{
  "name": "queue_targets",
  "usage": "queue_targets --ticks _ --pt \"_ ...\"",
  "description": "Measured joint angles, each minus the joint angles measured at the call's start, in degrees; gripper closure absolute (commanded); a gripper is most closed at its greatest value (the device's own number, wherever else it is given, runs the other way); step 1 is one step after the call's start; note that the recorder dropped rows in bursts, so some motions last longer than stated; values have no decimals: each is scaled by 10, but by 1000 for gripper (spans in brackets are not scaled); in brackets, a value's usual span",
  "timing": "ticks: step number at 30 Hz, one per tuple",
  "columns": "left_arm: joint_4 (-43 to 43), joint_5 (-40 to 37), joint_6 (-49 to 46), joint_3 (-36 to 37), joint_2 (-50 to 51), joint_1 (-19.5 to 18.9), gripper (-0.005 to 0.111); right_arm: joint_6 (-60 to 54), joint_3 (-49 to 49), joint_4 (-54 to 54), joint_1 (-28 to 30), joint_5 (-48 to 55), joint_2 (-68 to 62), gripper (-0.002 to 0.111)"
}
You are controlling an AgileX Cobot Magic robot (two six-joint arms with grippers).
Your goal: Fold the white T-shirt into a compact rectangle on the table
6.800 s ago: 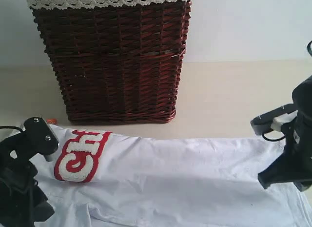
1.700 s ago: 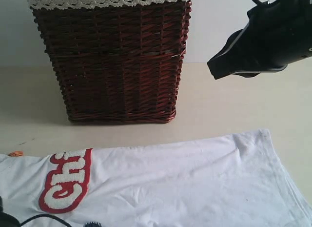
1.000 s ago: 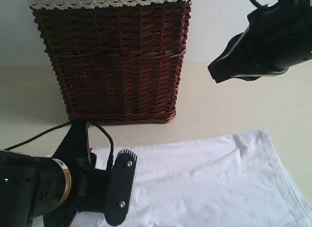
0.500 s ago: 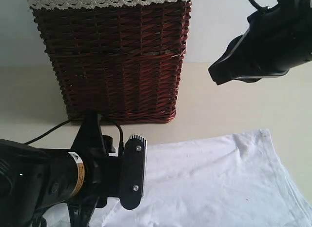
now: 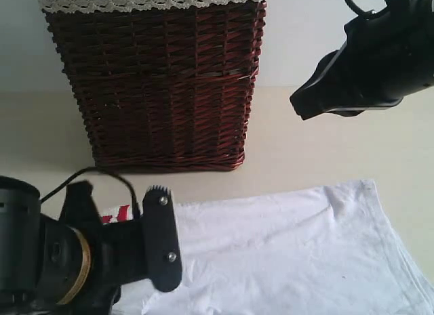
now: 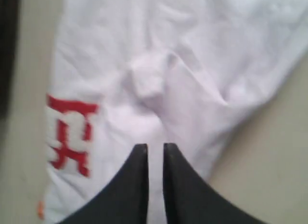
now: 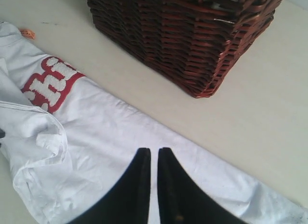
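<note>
Left claw [image 6: 155, 148] nearly closed, grip unclear, low over the white T-shirt [image 6: 159, 50] stretching lengthwise ahead of it; right claw [image 7: 154, 151] shut, empty, farther off.

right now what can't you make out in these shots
- Exterior view: the left arm covers the chest end of the shirt; only a scrap of red lettering shows.
- Left wrist view: blurred, so the lettering is unreadable, and whether the left gripper, jaws nearly together, pinches cloth is unclear.
- Basket: its inside shows in no view; picture edges cut off its top.
- Shirt's near edge: cut off by the exterior view's bottom edge.
</note>
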State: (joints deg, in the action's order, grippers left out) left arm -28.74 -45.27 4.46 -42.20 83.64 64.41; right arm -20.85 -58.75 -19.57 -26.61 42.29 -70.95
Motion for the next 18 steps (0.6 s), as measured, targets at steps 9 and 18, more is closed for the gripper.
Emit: queue_targets --ticks 9,18 --pt "145 35 -133 53 33 -49 106 0 0 0 0 3 0 100" --pt "32 37 -85 23 113 -113 106 0 0 0 0 4 0 100"
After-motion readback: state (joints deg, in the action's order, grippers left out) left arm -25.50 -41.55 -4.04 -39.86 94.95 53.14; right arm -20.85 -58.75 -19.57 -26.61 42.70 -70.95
